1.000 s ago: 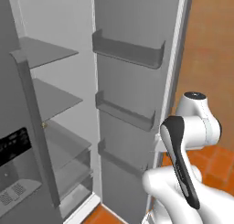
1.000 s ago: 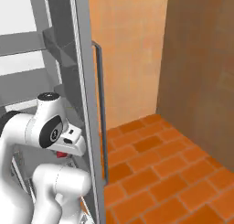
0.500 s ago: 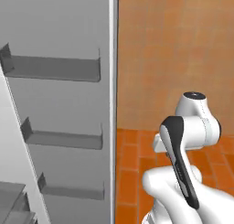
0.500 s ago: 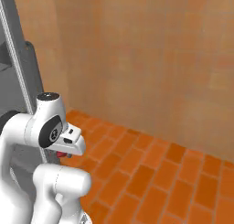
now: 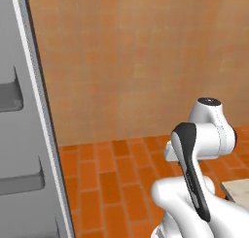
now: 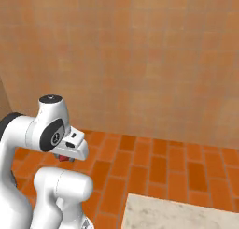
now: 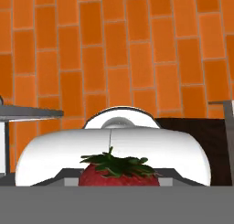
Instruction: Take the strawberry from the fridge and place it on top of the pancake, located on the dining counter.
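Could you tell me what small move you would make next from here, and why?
I would probably keep turning the base toward the dining counter with the grip unchanged. The strawberry sits at the gripper, tucked low over the brick floor, and only a corner of the counter's stone top has come into the right base view. The fridge door is at the left edge of the left base view.

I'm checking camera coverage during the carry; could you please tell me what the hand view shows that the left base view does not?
The hand view alone shows the strawberry up close at its bottom edge, red with a green leafy cap, over the brick floor. The left base view alone shows the shelves of the open fridge door and the orange wall. Both show the orange brick floor.
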Controlling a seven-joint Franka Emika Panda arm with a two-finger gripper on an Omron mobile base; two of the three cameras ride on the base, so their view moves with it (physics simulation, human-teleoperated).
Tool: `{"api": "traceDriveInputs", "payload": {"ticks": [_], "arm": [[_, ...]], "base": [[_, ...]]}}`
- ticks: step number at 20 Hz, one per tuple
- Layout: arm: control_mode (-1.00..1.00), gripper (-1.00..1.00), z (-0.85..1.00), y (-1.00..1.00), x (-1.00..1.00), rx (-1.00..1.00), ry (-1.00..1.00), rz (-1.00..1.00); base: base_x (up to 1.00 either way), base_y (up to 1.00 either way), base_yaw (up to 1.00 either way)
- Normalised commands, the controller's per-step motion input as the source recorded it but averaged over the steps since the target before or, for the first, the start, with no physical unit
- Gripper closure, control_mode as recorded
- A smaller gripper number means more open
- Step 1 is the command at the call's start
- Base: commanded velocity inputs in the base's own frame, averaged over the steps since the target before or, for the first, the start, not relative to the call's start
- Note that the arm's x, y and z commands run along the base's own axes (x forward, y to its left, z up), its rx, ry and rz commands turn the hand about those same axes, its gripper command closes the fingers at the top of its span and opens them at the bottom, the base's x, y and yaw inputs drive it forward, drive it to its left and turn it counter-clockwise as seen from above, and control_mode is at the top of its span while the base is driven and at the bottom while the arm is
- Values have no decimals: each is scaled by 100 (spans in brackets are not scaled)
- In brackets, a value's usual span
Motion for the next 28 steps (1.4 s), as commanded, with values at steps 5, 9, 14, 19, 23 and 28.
{"api": "traceDriveInputs", "payload": {"ticks": [5,9,14,19,23,28], "arm": [[100,100,0,0,0,0,0,0],[100,100,0,0,0,0,0,0],[100,100,0,0,0,0,0,0],[100,100,0,0,0,0,0,0],[100,100,0,0,0,0,0,0],[100,100,0,0,0,0,0,0]], "base": [[100,-1,0],[100,0,0],[100,-9,-4],[100,-31,-14],[94,-13,-45],[51,0,-75]]}}
